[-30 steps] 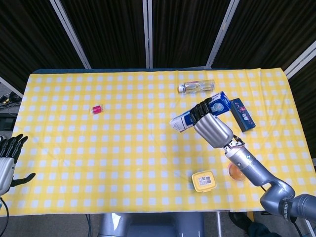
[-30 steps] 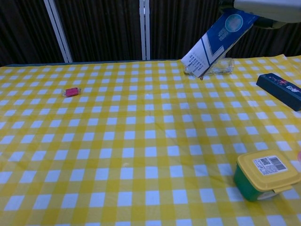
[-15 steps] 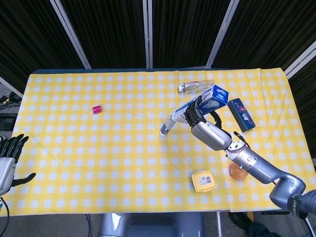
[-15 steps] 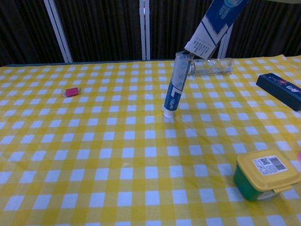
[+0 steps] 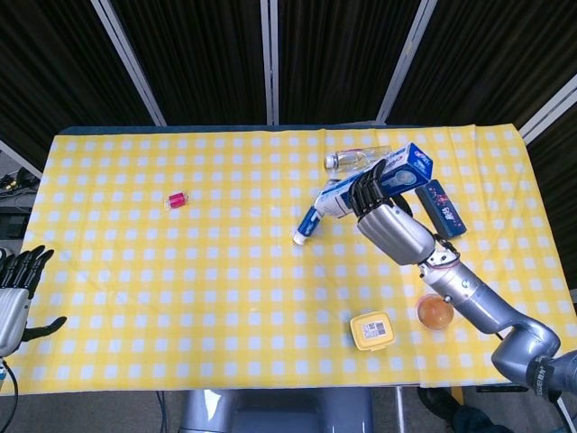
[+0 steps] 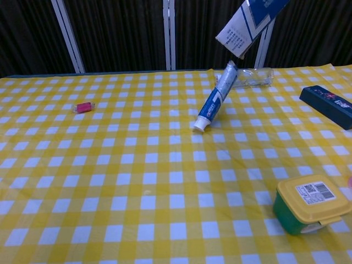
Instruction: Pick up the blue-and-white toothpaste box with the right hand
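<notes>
While the right hand (image 5: 389,219) holds the toothpaste box (image 5: 401,172) aloft at upper right — fingers (image 5: 365,188) clamped round its middle — the light, crushable carton, open-ended above the tube (image 6: 214,101), wants gentle pressure.

You can't read any text here. Toothpaste box (image 6: 248,21) has fine print on its white end, too small to make out. Green tub's yellow lid (image 6: 312,196) carries a white label w/ QR-type code, illegible. Dark blue box (image 6: 327,104) shows red/white marks, unreadable.
</notes>
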{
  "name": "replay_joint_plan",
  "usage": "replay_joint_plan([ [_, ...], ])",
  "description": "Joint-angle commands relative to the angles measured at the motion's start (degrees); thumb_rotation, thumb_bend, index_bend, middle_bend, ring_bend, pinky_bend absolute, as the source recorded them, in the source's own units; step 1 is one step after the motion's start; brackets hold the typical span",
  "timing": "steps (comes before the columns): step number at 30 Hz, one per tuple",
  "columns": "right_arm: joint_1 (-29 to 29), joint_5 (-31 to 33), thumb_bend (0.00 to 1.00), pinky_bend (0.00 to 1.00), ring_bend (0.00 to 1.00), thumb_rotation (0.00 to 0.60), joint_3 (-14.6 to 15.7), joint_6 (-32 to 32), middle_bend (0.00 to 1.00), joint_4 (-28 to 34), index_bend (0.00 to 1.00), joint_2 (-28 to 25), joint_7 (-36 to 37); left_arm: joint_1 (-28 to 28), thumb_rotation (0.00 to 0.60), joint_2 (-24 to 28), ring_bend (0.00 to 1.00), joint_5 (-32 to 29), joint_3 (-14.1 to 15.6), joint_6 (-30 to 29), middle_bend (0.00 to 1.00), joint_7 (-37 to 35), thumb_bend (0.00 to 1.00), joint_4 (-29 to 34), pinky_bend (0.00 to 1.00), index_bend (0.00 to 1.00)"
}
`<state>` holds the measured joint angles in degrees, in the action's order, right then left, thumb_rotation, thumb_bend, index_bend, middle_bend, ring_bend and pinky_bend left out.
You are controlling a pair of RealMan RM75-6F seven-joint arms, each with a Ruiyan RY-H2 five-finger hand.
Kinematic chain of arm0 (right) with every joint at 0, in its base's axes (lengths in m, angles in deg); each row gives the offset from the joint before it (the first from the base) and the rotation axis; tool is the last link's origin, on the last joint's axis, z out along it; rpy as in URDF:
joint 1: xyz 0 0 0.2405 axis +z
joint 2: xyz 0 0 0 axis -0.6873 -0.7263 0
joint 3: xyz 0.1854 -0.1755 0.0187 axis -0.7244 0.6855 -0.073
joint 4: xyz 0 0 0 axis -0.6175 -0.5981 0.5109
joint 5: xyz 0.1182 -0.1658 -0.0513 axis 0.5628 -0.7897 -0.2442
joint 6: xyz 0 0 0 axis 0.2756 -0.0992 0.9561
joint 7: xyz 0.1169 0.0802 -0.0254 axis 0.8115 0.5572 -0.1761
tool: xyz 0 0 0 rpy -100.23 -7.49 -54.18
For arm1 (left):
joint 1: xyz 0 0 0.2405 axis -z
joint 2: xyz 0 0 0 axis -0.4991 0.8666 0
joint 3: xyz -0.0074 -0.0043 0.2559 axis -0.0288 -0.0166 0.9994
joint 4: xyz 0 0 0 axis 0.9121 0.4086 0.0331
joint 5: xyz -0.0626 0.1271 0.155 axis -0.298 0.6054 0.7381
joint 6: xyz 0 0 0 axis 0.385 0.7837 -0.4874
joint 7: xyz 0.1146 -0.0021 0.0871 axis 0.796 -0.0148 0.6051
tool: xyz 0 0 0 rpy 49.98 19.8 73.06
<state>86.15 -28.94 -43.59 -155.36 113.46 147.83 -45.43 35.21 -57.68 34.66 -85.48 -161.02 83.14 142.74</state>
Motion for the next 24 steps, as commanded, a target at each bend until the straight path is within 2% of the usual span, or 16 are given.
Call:
replay_joint_plan([
  [1,-2.42,11.65,0.28,0.32,0.39,0.6,-1.28,1.87,0.44,2.33,0.41,3.85,9.92,0.01,0.6,-0.06,0.0,0.03,0.02,0.03,0.0,0.11,0.0,0.04,0.0,0.0],
  [8,-3.31,21.01,0.28,0.32,0.39,0.6,0.68,6.97,0.43,1.12,0.4,9.02,18.51,0.14,0.6,-0.34,0.0,-0.5,-0.05,0.46,0.0,0.56,0.0,-0.14,0.0,0.0],
  [11,-3.29,23.86,0.25,0.33,0.38,0.6,1.53,8.58,0.41,-0.11,0.35,11.28,19.9,0.3,0.6,-0.5,0.0,-0.89,-0.15,0.84,0.0,0.82,0.0,-0.32,0.0,0.0],
  [13,-3.14,24.91,0.18,0.33,0.34,0.6,2.26,9.94,0.35,-0.65,0.25,12.09,20.91,0.38,0.6,-0.52,0.0,-1.05,-0.15,1.07,0.0,0.82,0.0,-0.36,0.0,0.0],
  [15,-2.97,26.52,0.08,0.3,0.26,0.6,2.96,11.94,0.22,-0.7,0.1,12.31,22.36,0.46,0.6,-0.51,0.0,-1.25,-0.19,1.28,0.0,0.76,0.0,-0.45,0.0,0.0],
  [17,-2.91,28.22,0.01,0.26,0.19,0.6,3.18,13.15,0.12,-0.1,0.02,12.19,23.49,0.5,0.6,-0.55,0.0,-1.46,-0.25,1.41,0.0,0.79,0.0,-0.55,0.0,0.0],
  [20,-2.91,29.72,0.0,0.21,0.13,0.6,3.32,13.81,0.06,1.39,0.0,11.43,24.36,0.6,0.6,-0.61,0.0,-1.65,-0.28,1.64,0.0,0.84,0.0,-0.64,0.0,0.0],
  [24,-4.24,29.04,0.0,0.17,0.1,0.6,4.0,12.16,0.05,5.46,0.0,8.6,26.02,0.63,0.6,-0.54,0.0,-1.78,-0.31,1.74,0.0,0.74,0.0,-0.61,0.0,0.0],
])
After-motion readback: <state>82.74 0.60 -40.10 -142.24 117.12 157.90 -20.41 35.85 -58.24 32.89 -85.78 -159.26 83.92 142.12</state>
